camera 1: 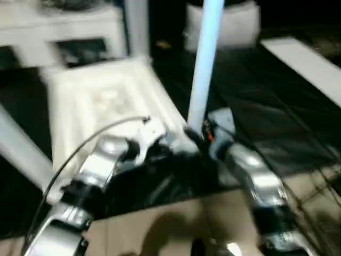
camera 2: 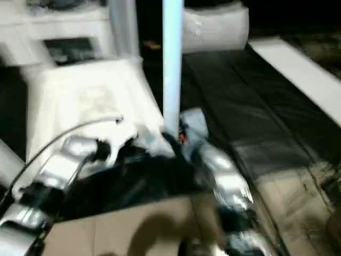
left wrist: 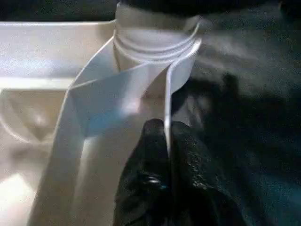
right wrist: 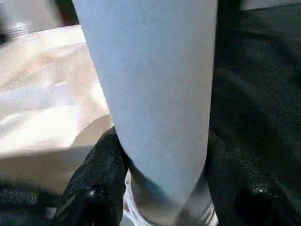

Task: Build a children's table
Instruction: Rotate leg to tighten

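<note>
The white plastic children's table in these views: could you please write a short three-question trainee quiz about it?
1. True or false: the long white tapered round leg stands upright at a corner of the white plastic tabletop, which lies ribbed side up.
2. Which gripper is closed on that leg? A) left gripper B) right gripper C) both
3. Fill in: the left gripper's black jaws pinch a thin ____ of the tabletop near the round corner socket.

Key
1. True.
2. B: its fingers sit on either side of the leg's lower end.
3. rib.
</note>
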You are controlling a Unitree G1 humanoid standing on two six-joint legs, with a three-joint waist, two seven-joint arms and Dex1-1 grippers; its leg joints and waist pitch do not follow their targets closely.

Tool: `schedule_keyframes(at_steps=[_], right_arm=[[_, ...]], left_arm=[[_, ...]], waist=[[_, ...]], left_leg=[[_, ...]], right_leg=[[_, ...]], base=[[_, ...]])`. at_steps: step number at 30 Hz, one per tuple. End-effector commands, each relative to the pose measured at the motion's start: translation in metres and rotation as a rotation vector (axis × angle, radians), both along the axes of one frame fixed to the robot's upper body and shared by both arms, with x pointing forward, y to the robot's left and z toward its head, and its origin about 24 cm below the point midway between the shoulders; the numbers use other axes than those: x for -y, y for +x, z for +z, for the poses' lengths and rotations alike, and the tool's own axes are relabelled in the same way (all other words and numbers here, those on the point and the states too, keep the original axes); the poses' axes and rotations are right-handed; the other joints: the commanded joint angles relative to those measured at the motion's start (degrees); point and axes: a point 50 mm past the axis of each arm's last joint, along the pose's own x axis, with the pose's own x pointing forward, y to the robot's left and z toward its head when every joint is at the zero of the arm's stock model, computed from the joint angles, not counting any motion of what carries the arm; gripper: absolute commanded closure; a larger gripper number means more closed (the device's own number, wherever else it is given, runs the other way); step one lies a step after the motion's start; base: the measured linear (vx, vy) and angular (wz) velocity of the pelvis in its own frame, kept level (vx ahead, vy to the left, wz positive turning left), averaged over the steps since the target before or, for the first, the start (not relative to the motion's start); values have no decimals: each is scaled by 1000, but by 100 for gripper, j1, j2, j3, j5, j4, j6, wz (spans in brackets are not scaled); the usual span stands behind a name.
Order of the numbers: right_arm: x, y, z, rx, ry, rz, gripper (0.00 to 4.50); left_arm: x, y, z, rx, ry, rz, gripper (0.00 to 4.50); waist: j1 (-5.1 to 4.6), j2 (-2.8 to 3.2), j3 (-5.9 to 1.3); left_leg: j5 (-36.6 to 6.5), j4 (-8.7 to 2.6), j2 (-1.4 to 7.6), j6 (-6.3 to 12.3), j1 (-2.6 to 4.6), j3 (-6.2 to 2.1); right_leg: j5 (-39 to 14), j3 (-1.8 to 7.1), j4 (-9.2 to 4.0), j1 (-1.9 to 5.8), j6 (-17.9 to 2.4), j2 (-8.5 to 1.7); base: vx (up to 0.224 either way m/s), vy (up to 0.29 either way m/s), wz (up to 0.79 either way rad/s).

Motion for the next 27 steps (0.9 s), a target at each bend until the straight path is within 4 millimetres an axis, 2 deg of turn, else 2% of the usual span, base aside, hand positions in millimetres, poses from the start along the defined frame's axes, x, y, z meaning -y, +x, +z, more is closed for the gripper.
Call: schedule_keyframes(at_steps=[1,2,3,4,5,6,7,8,9,10,11,12,13,14,15,16,17,18,19,20,21,23,24,25,26,27], right_arm=[[-41,-12,-15,-102,39,112,251],[-44,-12,-14,-100,46,109,251],[-46,-12,-13,-91,47,115,216],[-45,-13,-12,-71,38,123,195],[-44,-13,-12,-61,51,126,195],[-42,-13,-11,-56,60,124,174],[-40,-13,-11,-49,61,126,169],[-35,-13,-10,-28,59,141,161],[-25,-13,-10,-6,61,157,147],[-18,-14,-9,4,66,168,147],[-14,-14,-9,10,69,174,128],[-6,-14,-8,27,61,185,128],[1,-14,-7,44,49,195,124],[2,-14,-7,46,46,196,115],[9,-15,-5,62,41,212,103],[15,-15,-4,76,41,226,91],[19,-16,-2,87,40,238,91],[29,-19,0,111,20,302,81],[38,-23,2,124,-1,368,66],[41,-25,3,127,-9,396,66],[46,-28,5,132,-16,434,47],[50,-30,5,127,-24,466,43],[53,-32,6,121,-29,486,29],[55,-35,6,118,-35,509,29],[55,-35,6,118,-35,509,14],[58,-38,6,111,-32,523,1]], left_arm=[[12,15,33,161,-36,55,450],[14,16,34,161,-35,54,450],[14,16,34,162,-35,55,450],[14,16,36,164,-38,53,450],[13,15,36,165,-35,53,450],[11,16,36,165,-33,56,450],[9,15,36,165,-30,56,450],[5,15,35,163,-24,50,450],[-1,14,34,160,-11,39,450],[-4,12,33,155,-7,24,450],[-6,12,32,151,-5,13,450],[-10,10,31,151,5,-11,450],[-13,8,29,150,16,-37,450],[-14,8,29,150,17,-43,450],[-18,6,27,134,28,-54,450],[-22,5,26,129,38,-68,450],[-25,4,25,124,48,-80,450],[-32,1,24,110,56,-125,450],[-37,-4,23,93,57,-190,450],[-39,-6,22,81,56,-218,450],[-42,-9,21,75,68,-264,450],[-46,-12,20,60,78,-297,450],[-48,-13,19,49,83,-315,450],[-51,-14,19,59,104,-350,450],[-51,-14,19,59,104,-350,450],[-56,-13,19,71,124,-356,450]], waist=[[22,-79,-200],[-280,-17,-300],[-306,208,-359],[-138,443,-442],[-138,443,-442],[11,10,-333],[54,-88,-317],[38,-97,-444],[95,30,-567],[125,90,-615],[109,172,-666],[54,121,-697],[38,67,-732],[43,62,-743],[49,61,-760],[81,55,-748],[81,55,-748],[126,55,-715],[180,54,-700],[187,51,-692],[210,48,-683],[243,43,-666],[275,51,-641],[290,35,-665],[334,36,-657],[346,39,-656]], left_leg=[[-1789,63,-417,205,494,281],[-1669,117,-358,524,376,287],[-1873,-85,-80,561,168,149],[-2582,-966,759,659,-242,-441],[-2582,-966,759,659,-242,-441],[-1975,-524,-64,245,35,1],[-1375,-202,-394,347,169,171],[-768,-188,-484,628,-56,195],[-226,-414,-313,747,-384,35],[97,-526,-177,806,-420,-61],[1074,-537,54,877,-372,-201],[1884,-477,76,946,-349,-233],[2281,-430,19,1053,-372,-227],[2407,-416,-12,1165,-375,-204],[2528,-407,-27,1385,-406,-181],[2472,-413,-8,1569,-419,-161],[2472,-413,-8,1569,-419,-161],[2149,-426,23,1695,-417,-127],[1954,-428,51,1699,-415,-117],[1889,-438,68,1669,-422,-119],[1770,-443,79,1607,-414,-109],[1615,-451,77,1524,-409,-98],[1358,-476,79,1349,-414,-74],[1306,-473,78,1276,-415,-63],[1215,-488,65,1170,-420,-56],[1196,-494,68,1119,-417,-51]], right_leg=[[-5140,-63,-1453,-391,785,-203],[-5665,-588,-1706,-72,1350,-203],[-4914,-818,-1613,281,1583,-271],[-209,387,104,618,168,-485],[-209,387,104,618,168,-485],[-2915,387,-821,227,371,-392],[-4437,235,-1114,3,891,-289],[-5248,326,-1089,269,1273,-413],[-4382,330,-934,548,1417,-439],[-3543,347,-833,585,1264,-440],[-1718,360,-618,465,602,-396],[-453,374,-393,387,-130,-326],[84,404,-276,386,-659,-328],[289,415,-254,376,-872,-321],[512,424,-212,387,-1189,-343],[477,419,-231,379,-1329,-356],[477,419,-231,379,-1329,-356],[35,400,-301,376,-1350,-371],[-281,405,-339,378,-1253,-384],[-398,411,-337,385,-1201,-390],[-630,410,-361,372,-1114,-387],[-892,406,-411,366,-1002,-374],[-1341,395,-485,365,-851,-373],[-1418,394,-485,379,-801,-376],[-1577,389,-515,380,-687,-366],[-1632,385,-523,371,-658,-361]], base=[[0,0,0],[0,0,0],[108,55,-28],[185,87,-33],[185,87,-33],[96,8,9],[93,-31,25],[93,-31,25],[91,-4,-7],[94,24,-7],[94,24,-7],[73,4,9],[69,12,7],[69,12,7],[0,0,0],[0,0,0],[0,0,0],[0,0,0],[0,0,0],[0,0,0],[0,0,0],[0,0,0],[0,0,0],[0,0,0],[0,0,0],[0,0,0]])
